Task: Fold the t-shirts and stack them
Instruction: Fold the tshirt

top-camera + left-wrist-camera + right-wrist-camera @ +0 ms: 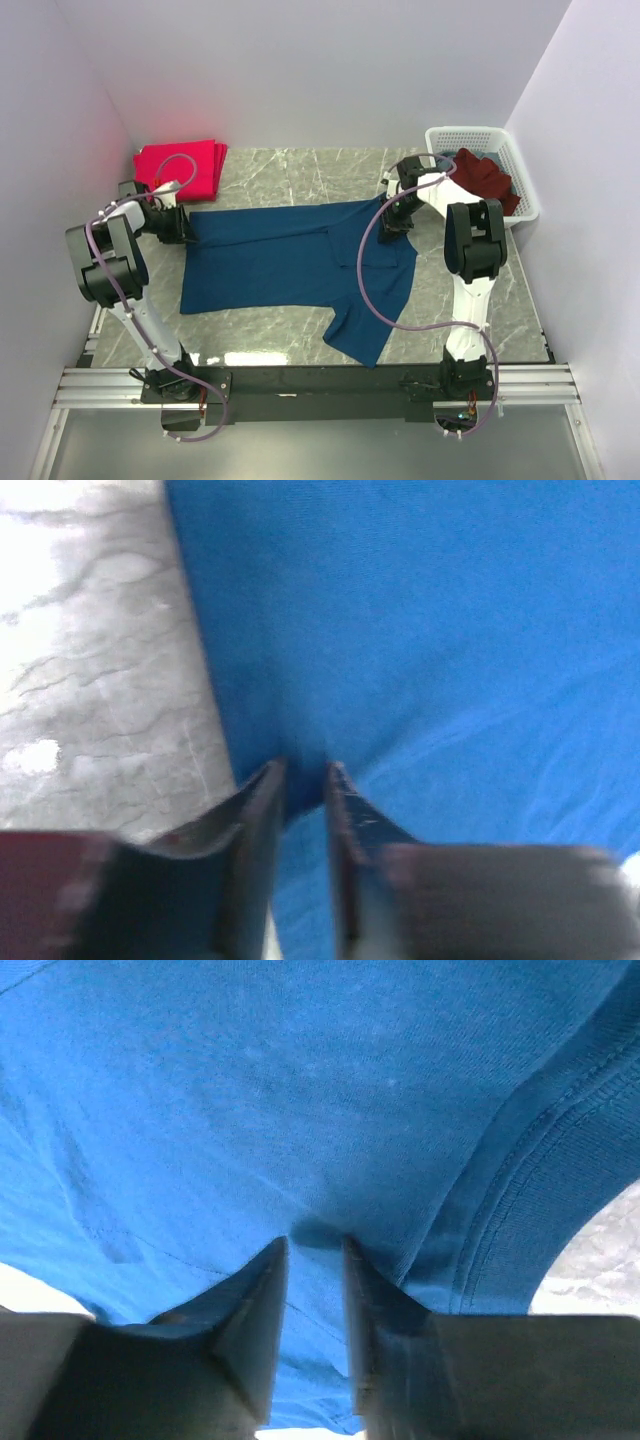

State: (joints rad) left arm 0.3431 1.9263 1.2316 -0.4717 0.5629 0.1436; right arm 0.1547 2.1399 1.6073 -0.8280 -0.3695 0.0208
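Marble tabletop point(285, 168) between white walls point(330, 70)

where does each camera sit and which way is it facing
Top external: high behind the arm bases, looking down at the grey marbled tabletop, blue cloth t-shirt, folded pinkish-red shirts and white plastic lattice basket; left arm and right arm show.
Left wrist: on the left arm, looking along its fingers; the left gripper is slightly open over the t-shirt near its edge beside the tabletop.
Right wrist: on the right arm; the right gripper is slightly open over cloth near a ribbed band.
Shared: both wrist views show that same t-shirt.
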